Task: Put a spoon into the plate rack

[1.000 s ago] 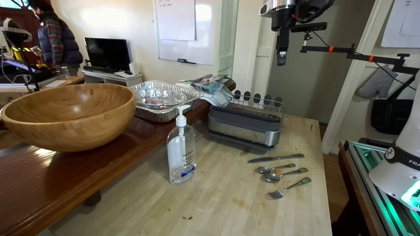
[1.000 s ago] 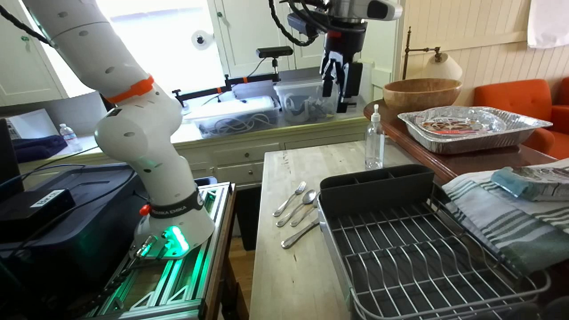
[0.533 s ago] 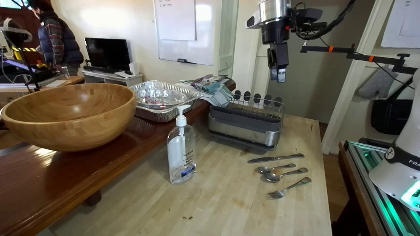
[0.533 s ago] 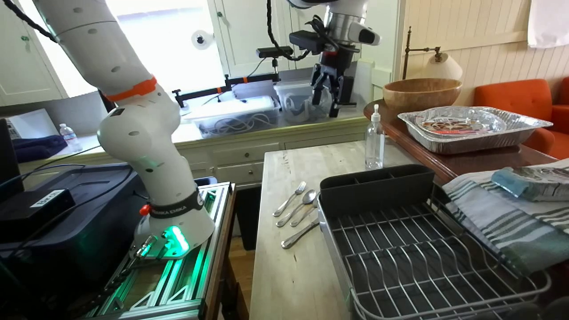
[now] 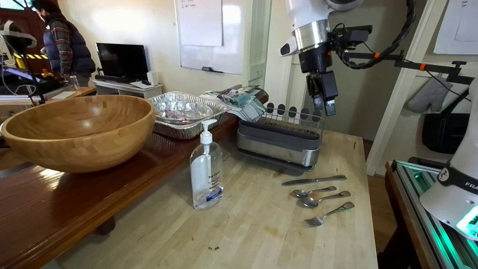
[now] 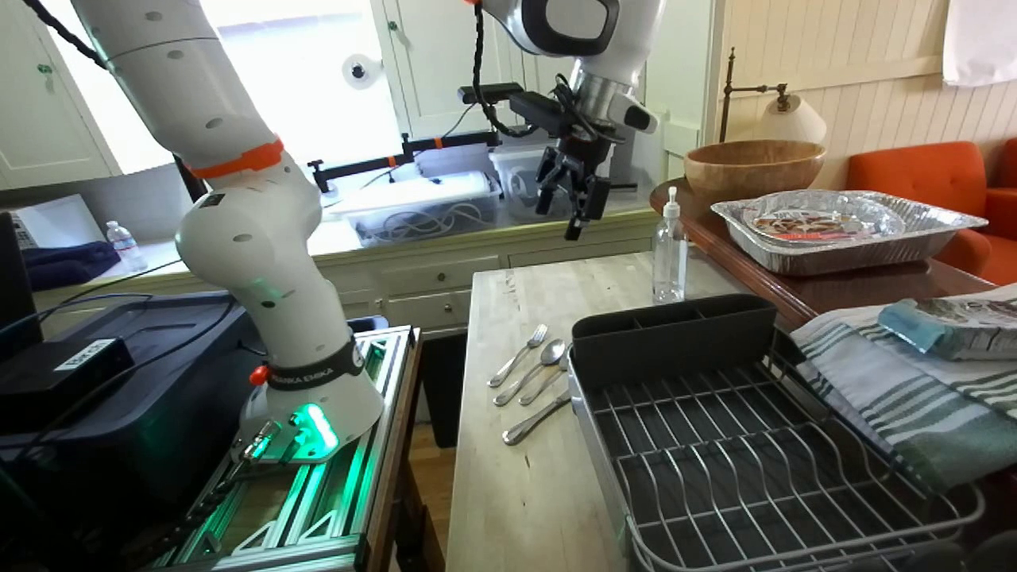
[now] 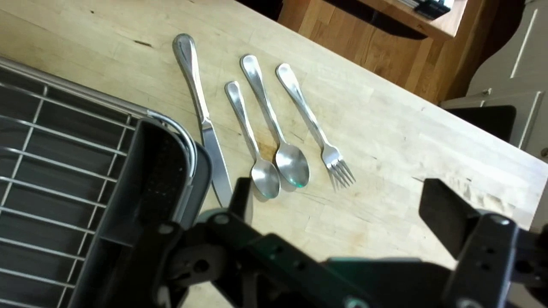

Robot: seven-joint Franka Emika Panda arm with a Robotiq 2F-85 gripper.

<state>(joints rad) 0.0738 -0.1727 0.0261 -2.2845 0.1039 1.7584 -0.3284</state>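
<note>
Hanging at a slight tilt above the pale wooden tabletop (image 7: 394,145), the hand (image 7: 338,196) points downward, its two fingers (image 7: 445,214) spread wide apart with nothing between them. Below it, in the wrist view, a knife (image 7: 208,128), a small spoon (image 7: 263,172), a larger spoon (image 7: 290,158) and a fork (image 7: 331,154) lie in a loose row, all shiny silver metal. Which of the two spoons is the one meant, I cannot tell; both rest flat on the tabletop, outside the plate rack (image 6: 763,469), their bowl ends just beside each other and their handles toward the edge by the arm's base (image 6: 356,399). The knife lies just beside the rack, which stands on the same tabletop: a wire grid in a grey frame, with a dark, divided trough (image 6: 675,345) at one end.

Farther off, a clear pump bottle (image 5: 207,175) stands upright, well apart from the spoons. Past it, a reddish-brown counter (image 5: 108,194) carries a big wooden bowl (image 5: 86,151), nested foil trays (image 5: 183,131) and, near the rack, a striped towel (image 6: 874,389). Farthest away, in an exterior view, are a standing person (image 5: 67,48) in a dark padded vest and a black screen (image 5: 121,61).
</note>
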